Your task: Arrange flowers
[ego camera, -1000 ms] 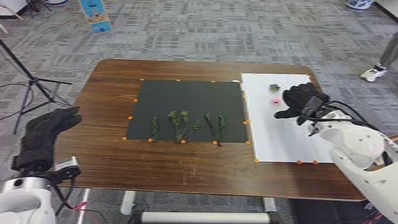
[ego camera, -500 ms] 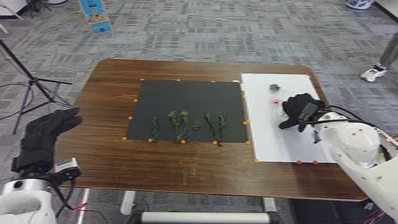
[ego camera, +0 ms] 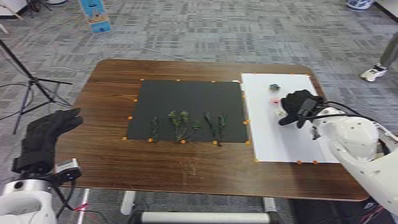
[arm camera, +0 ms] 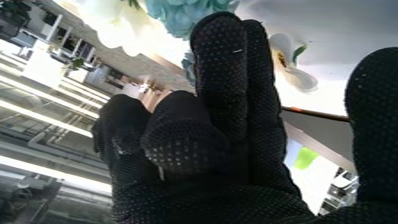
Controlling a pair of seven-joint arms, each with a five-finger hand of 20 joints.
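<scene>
Standing on carpet (ego camera: 213, 30), the table (ego camera: 178, 172) bears sprigs (ego camera: 175, 118) on a black mat (ego camera: 191, 95).

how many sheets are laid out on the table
2: a black sheet with green stems on its near part, and a white sheet just right of it, with a teal flower head near its far end.

And across the room we go: grey patterned carpet (ego camera: 213, 35) spreads out beyond the brown wooden surface (ego camera: 102, 165), with its rounded corners and pale metal legs (ego camera: 129, 201). Over on the left, a black tripod (ego camera: 31, 76)! Farther back, a blue panel (ego camera: 96, 19); far right, a blue-and-white pot (ego camera: 359, 4). Overhead, long white strip lights (arm camera: 53, 121) blaze beside ceiling pipes (arm camera: 31, 139).
</scene>
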